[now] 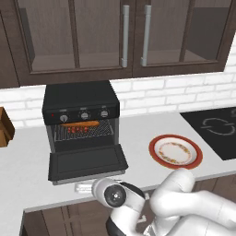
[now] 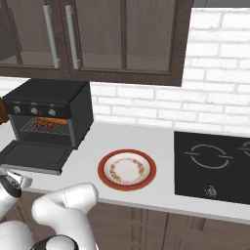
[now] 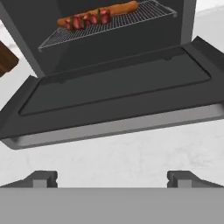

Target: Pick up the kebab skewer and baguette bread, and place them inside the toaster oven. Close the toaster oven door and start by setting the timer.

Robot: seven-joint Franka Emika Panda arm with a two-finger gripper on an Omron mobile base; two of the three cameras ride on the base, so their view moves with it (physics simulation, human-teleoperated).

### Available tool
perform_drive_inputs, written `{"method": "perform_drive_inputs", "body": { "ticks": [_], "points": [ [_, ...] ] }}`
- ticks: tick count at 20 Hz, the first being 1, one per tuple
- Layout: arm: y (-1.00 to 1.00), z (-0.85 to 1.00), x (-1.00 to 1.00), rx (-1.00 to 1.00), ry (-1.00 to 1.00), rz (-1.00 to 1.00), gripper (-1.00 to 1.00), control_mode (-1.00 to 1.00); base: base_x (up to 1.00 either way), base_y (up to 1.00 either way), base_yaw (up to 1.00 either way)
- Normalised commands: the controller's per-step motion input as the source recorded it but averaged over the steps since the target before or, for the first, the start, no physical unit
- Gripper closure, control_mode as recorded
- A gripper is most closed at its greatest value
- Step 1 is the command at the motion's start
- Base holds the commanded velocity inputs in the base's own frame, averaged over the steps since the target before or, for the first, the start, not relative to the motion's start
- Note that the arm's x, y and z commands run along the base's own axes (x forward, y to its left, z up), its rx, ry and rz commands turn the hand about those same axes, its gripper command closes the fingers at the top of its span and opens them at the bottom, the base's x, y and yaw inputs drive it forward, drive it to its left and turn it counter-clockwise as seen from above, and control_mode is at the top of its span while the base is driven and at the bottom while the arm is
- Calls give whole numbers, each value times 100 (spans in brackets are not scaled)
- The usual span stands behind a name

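Gripper [image 3: 112,177] fingers spread wide, nothing between them, low over bare white counter [image 3: 131,157] just short of the toaster oven door [image 3: 118,89]. Door is dropped fully open, lying flat, its grey front lip facing the hand. Behind it the toaster oven [image 1: 80,110] cavity is open (wire rack inside). Kebab skewer [image 3: 87,19] and baguette bread [image 3: 118,8] both lie on the rack, side by side, touching. Red-rimmed plate [image 1: 175,151] sits right of the oven, near the black cooktop [image 2: 212,163].

No words or numbers readable — anywhere.
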Motion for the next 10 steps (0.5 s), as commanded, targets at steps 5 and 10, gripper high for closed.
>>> {"method": "perform_drive_inputs", "body": {
  "ticks": [5,10],
  "points": [
    [19,-20,5,-6,0,1,-100,-100,0,0,0],
    [17,-12,23,-5,0,4,-100,-100,0,0,0]
  ]
}}
